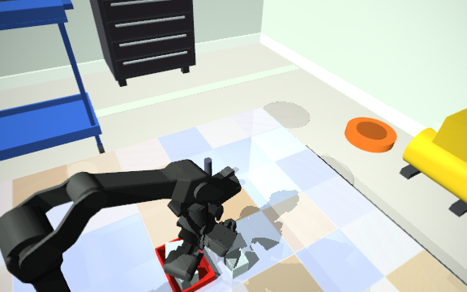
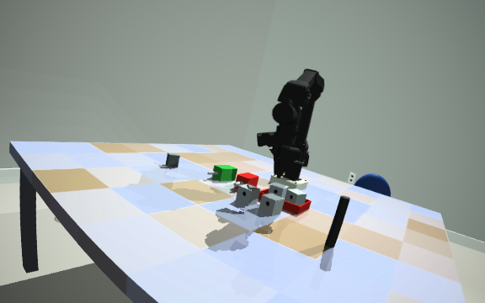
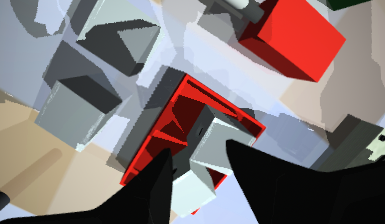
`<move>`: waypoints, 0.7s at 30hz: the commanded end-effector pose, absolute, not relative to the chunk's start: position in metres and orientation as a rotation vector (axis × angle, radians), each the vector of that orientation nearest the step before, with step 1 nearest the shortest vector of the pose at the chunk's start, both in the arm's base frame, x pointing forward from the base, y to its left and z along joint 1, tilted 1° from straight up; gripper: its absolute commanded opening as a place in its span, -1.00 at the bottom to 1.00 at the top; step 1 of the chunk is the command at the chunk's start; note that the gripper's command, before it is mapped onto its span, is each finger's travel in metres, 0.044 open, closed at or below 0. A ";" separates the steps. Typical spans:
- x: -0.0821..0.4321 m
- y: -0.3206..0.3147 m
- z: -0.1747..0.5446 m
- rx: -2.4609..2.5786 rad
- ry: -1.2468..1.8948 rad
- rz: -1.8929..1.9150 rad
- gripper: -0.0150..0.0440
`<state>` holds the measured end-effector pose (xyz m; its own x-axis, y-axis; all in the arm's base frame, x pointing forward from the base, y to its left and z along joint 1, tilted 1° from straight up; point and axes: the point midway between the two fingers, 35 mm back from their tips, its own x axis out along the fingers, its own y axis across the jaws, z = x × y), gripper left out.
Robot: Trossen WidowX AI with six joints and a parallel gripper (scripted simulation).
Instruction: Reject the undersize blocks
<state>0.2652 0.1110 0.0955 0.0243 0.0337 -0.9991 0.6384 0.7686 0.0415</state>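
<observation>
On the table (image 2: 209, 257), tray (image 1: 207, 276) (image 2: 297, 209) (image 3: 155, 132) beneath the gripper (image 1: 202, 255) (image 3: 199, 146).

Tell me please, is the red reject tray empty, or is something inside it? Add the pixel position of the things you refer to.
Not empty: two grey steel blocks (image 2: 297, 197) (image 3: 224, 145) sit in the red reject tray (image 2: 297, 209) (image 3: 226, 104), inside its walls.

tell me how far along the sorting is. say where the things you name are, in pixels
Two steel blocks (image 2: 296, 196) (image 3: 225, 145) are in the red reject tray (image 1: 210, 276) (image 2: 297, 208) (image 3: 213, 95), and the green gauge (image 2: 225, 173) is down. The open gripper (image 1: 202, 253) (image 2: 287, 176) (image 3: 198, 150) holds nothing above the tray. Left: withdrawing. Two blocks (image 2: 271, 204) (image 3: 75, 115) stand outside; their bores can't be judged by sight.
</observation>
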 end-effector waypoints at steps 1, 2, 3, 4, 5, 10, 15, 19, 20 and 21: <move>0.265 0.111 0.096 0.579 1.489 -0.514 -0.19; 0.265 0.111 0.096 0.579 1.489 -0.514 -0.28; 0.265 0.111 0.096 0.579 1.489 -0.514 -0.37; 0.265 0.111 0.096 0.579 1.489 -0.514 -0.46; 0.265 0.111 0.096 0.579 1.489 -0.514 -0.49; 0.265 0.111 0.096 0.579 1.489 -0.514 -0.49; 0.265 0.112 0.096 0.558 1.493 -0.494 -0.49; 0.265 0.111 0.096 0.572 1.490 -0.508 -0.14; 0.265 0.111 0.096 0.572 1.490 -0.508 -0.05; 0.265 0.111 0.096 0.572 1.490 -0.508 0.04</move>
